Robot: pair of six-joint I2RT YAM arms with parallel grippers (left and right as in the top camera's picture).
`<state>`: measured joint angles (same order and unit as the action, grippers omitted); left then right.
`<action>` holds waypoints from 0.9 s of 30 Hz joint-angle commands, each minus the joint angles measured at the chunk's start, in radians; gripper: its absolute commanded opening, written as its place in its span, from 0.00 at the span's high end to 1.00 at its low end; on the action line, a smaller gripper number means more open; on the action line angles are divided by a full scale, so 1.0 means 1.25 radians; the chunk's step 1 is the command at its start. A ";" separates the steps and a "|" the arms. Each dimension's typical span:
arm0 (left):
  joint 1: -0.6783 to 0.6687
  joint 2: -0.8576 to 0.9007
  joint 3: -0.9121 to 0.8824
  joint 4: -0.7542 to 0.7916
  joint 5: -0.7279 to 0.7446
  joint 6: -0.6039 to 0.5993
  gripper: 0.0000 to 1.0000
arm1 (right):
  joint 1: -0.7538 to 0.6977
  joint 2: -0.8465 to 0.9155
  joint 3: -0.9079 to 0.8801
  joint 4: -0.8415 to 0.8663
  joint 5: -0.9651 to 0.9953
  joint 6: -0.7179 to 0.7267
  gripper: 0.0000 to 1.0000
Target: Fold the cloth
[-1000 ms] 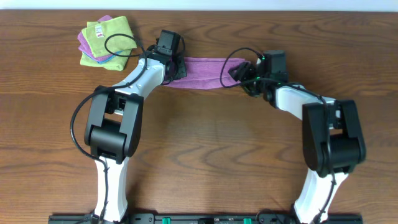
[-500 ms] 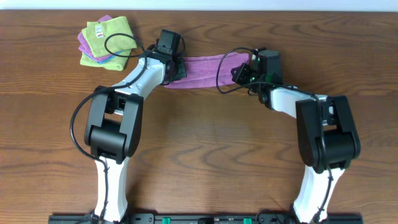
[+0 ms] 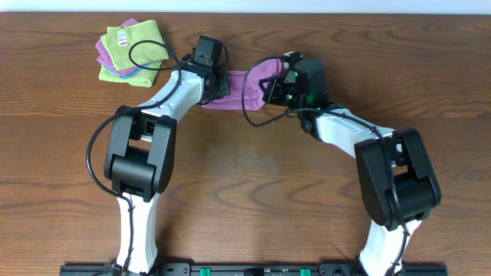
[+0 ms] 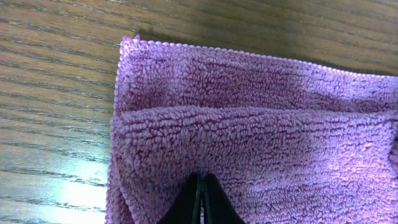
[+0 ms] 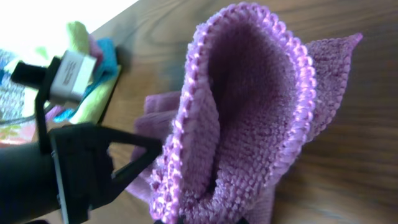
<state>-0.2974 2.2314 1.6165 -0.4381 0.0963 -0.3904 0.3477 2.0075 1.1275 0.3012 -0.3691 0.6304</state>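
Note:
A purple cloth [image 3: 247, 84] lies at the back middle of the wooden table, folded lengthwise into a strip. My left gripper [image 3: 217, 87] is shut on its left end, pressing it to the table; in the left wrist view the fingers [image 4: 200, 205] pinch the doubled cloth [image 4: 249, 124]. My right gripper [image 3: 273, 86] is shut on the cloth's right end and holds it lifted and curled over toward the left. The right wrist view shows that raised end [image 5: 249, 118] standing up, with the left arm dark behind it.
A stack of folded cloths [image 3: 132, 49], green on top over purple and blue, sits at the back left corner, also seen blurred in the right wrist view [image 5: 81, 43]. Arm cables loop over the cloth area.
My right gripper has carried the cloth's right end leftward toward the left gripper, shortening the visible strip. The left gripper has stayed in place.

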 commanded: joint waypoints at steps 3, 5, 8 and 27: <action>0.002 0.012 0.018 -0.005 -0.014 0.013 0.94 | 0.039 -0.014 0.037 0.002 0.037 -0.036 0.99; 0.002 0.003 0.020 -0.005 -0.015 0.014 0.94 | 0.051 -0.014 0.043 0.002 0.055 -0.036 0.99; 0.002 -0.015 0.024 -0.005 -0.015 0.014 0.94 | 0.068 -0.011 0.053 0.002 0.080 -0.051 0.99; 0.043 -0.158 0.031 -0.018 -0.130 0.062 0.94 | 0.097 0.043 0.120 -0.026 0.099 -0.087 0.99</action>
<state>-0.2634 2.0674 1.6321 -0.4496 -0.0025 -0.3374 0.4450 2.0396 1.2541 0.2665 -0.2604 0.5468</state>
